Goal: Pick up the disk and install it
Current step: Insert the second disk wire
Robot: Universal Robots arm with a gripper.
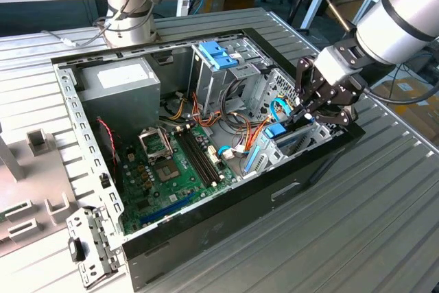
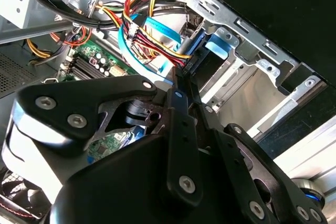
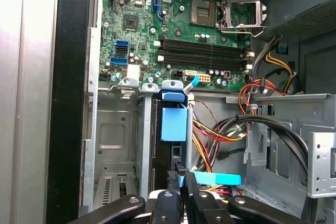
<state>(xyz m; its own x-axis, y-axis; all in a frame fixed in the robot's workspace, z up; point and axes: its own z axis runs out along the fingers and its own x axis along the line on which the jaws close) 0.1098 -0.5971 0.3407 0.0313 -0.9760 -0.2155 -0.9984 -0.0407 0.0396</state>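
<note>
Disk (image 3: 164, 158) stands on edge in the bay (image 3: 118, 145), directly ahead of the gripper (image 3: 179, 182), largely seated. Gripper clenched, tips at the disk's near edge. Full seating cannot be confirmed.

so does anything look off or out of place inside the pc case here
Nothing looks damaged or spilled. The gripper is down at the drive bay by the front of the case. The colored cables beside the bay are bunched loosely, but none lie across the slot in the first wrist view.
</note>
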